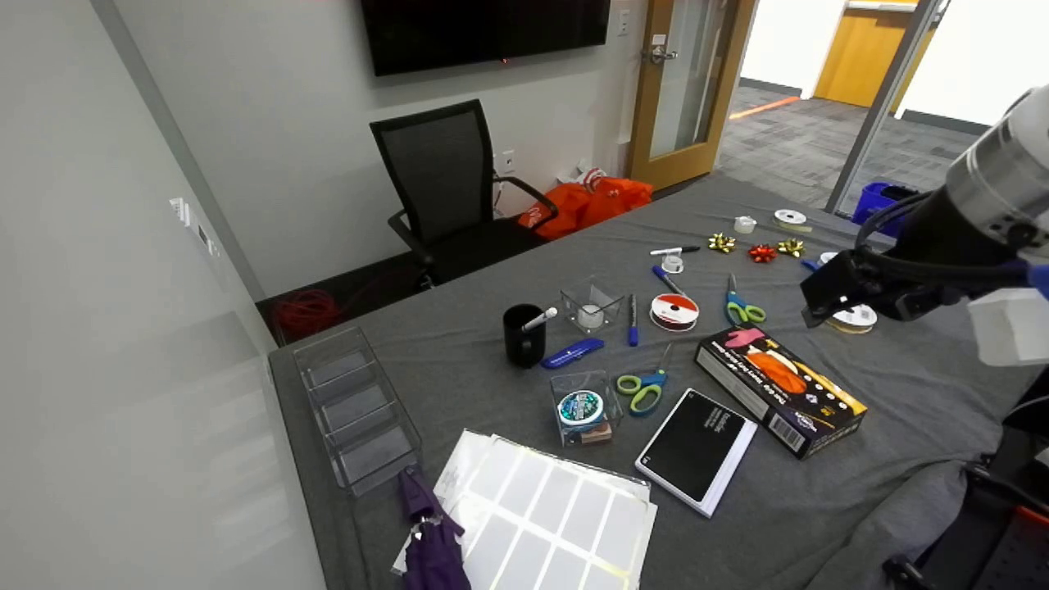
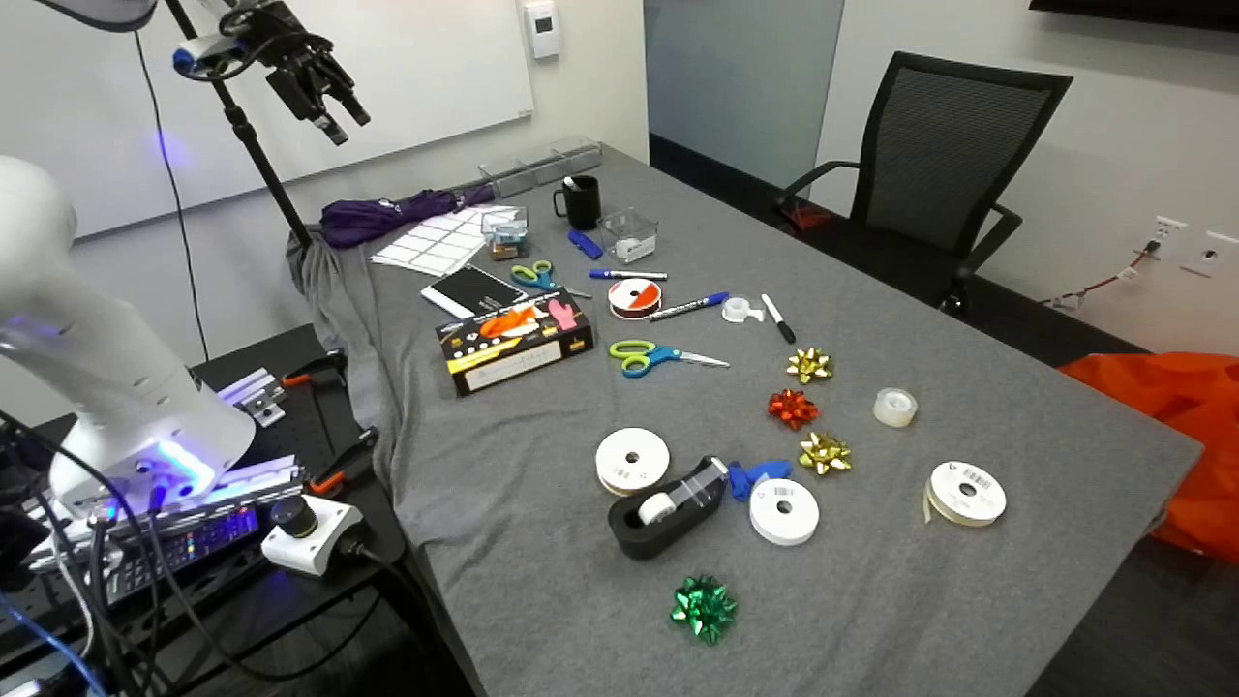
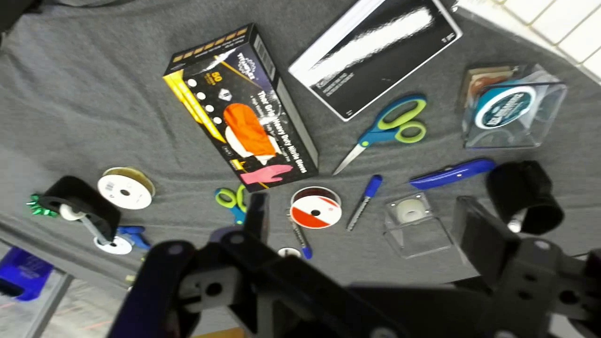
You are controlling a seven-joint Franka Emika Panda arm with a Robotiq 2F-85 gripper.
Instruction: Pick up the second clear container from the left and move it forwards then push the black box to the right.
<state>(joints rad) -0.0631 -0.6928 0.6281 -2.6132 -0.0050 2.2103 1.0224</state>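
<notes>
The second clear container [image 1: 583,426] is a small square clear plastic box with a round teal-labelled item and brownish pieces inside. It also stands in an exterior view [image 2: 505,230] and at the right of the wrist view [image 3: 547,115]. The black box [image 1: 780,385] is a closed glove carton with orange, pink and yellow print. It lies flat in an exterior view [image 2: 513,339] and in the wrist view [image 3: 246,122]. My gripper [image 2: 348,124] is high above the table, apart from both. Its fingers are wide apart and empty in the wrist view [image 3: 364,204].
A black-and-white notebook [image 1: 697,447] and green-handled scissors [image 1: 643,389] lie between container and carton. A clear box with tape [image 1: 592,305], blue cutter [image 1: 574,352] and black mug [image 1: 524,336] stand nearby. A divided clear tray [image 1: 356,410] and label sheets [image 1: 549,516] are beyond.
</notes>
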